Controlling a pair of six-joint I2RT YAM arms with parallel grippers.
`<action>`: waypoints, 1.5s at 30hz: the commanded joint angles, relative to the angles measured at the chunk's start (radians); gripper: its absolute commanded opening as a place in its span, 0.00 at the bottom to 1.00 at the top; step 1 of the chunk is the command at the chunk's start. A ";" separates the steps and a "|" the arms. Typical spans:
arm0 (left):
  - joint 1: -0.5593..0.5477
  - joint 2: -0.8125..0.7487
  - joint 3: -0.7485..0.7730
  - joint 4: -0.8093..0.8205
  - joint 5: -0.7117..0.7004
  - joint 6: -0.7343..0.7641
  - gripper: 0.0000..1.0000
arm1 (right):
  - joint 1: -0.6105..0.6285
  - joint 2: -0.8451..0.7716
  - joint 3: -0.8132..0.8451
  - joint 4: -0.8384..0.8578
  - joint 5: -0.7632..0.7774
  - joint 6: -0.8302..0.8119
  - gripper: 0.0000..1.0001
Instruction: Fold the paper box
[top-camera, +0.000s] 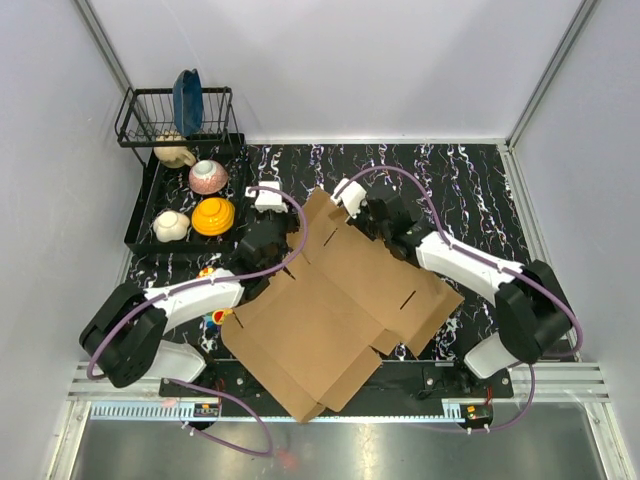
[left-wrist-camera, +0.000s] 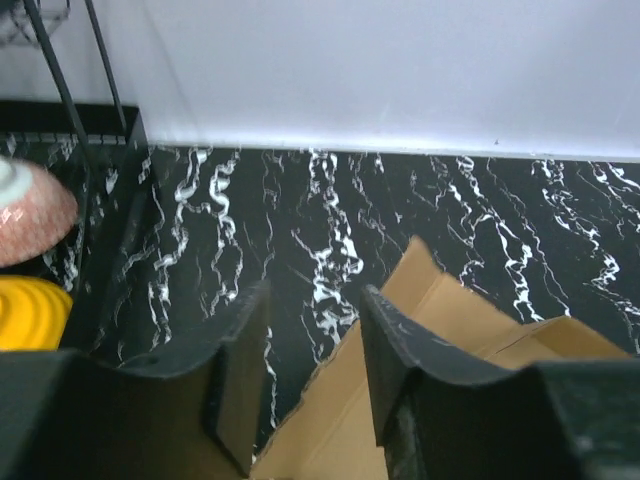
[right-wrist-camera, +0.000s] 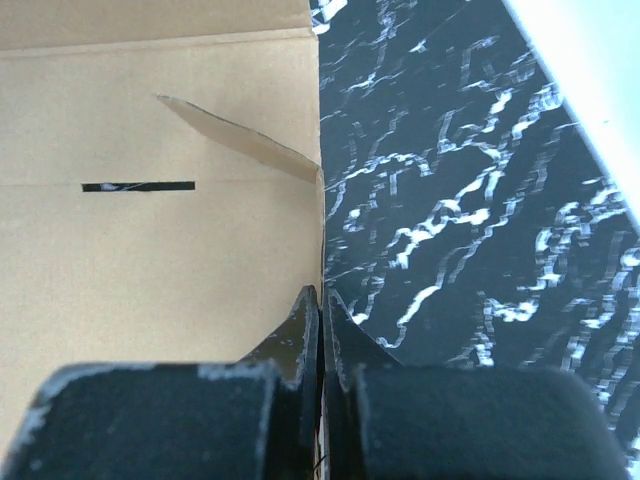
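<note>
- The right gripper (right-wrist-camera: 321, 300) had its two fingers pressed together on an outer edge of the paper box (top-camera: 330, 310), pinching the thin cardboard between them.
- The left gripper (left-wrist-camera: 315, 296) had its fingers spread and held nothing. A pointed corner flap rose just below and to the right of its fingertips, and we could not tell whether they touched it.
- The box lay opened out and mostly flat between the two arms. A small tab (right-wrist-camera: 250, 140) stood up ahead of the right gripper's fingers, beside a narrow slot (right-wrist-camera: 138, 186).
- We judged this an early step, with a far panel being raised. The next move would call for the right gripper to hold its pinch while the left closed on, or pushed, the flap beneath it.
- To the left of the left gripper sat a black tray (top-camera: 175, 247) holding a yellow bowl (top-camera: 214, 216) and a pink bowl (top-camera: 208, 176). They were near enough, we thought, for a swinging flap to knock them.
</note>
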 joint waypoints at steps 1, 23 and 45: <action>0.002 -0.053 0.067 -0.318 -0.148 -0.241 0.36 | 0.046 -0.098 -0.056 0.144 0.191 -0.109 0.00; -0.048 -0.289 -0.209 -0.479 0.036 -0.640 0.68 | 0.204 -0.211 -0.132 0.145 0.291 -0.157 0.00; -0.068 -0.002 -0.219 -0.318 0.175 -0.794 0.54 | 0.233 -0.202 -0.114 0.085 0.272 -0.084 0.00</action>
